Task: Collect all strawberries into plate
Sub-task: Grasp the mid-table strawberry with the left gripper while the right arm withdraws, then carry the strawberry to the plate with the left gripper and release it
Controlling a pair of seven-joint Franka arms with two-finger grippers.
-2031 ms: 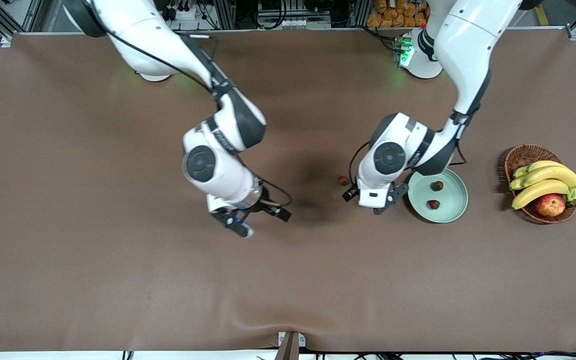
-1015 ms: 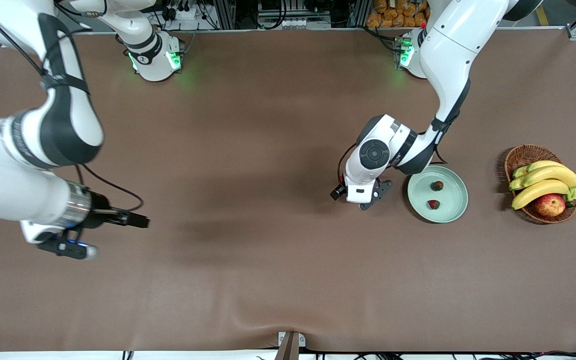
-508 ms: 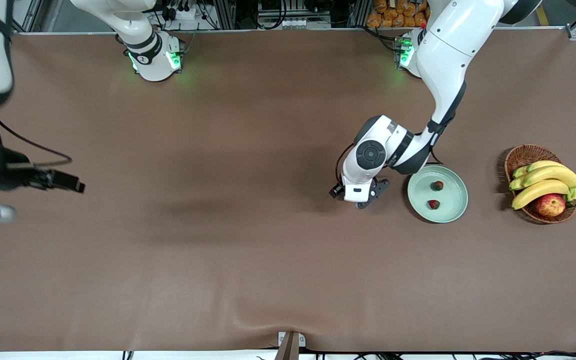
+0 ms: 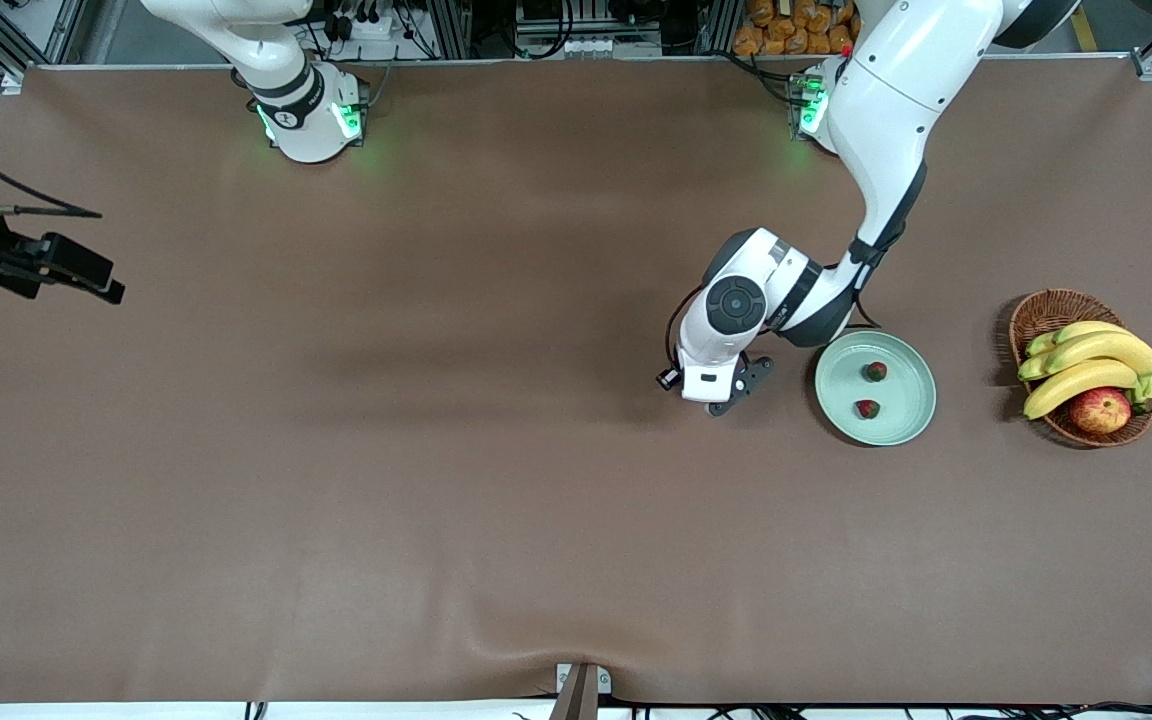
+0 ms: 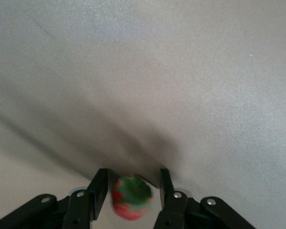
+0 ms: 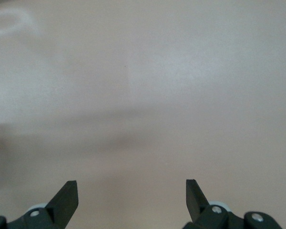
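The left gripper (image 5: 131,193) is low over the brown table (image 4: 496,520), just beside the plate (image 4: 911,415) on the side toward the right arm's end. Its fingers (image 5: 99,191) have narrowed around the third strawberry (image 5: 131,198); whether both pads already press it, I cannot tell. In the front view the left arm's wrist covers this berry.

The pale green plate lies near the left arm's end of the table. Two strawberries are on it: one (image 4: 874,372) farther from the front camera and one (image 4: 867,408) nearer to it, a little apart.

A wicker basket (image 4: 1046,310) with bananas (image 4: 1086,365) and an apple (image 4: 1100,410) stands near the plate, closer to the table's end.

The right gripper (image 6: 132,198) waits at the right arm's end of the table, its fingers spread wide with nothing between them.
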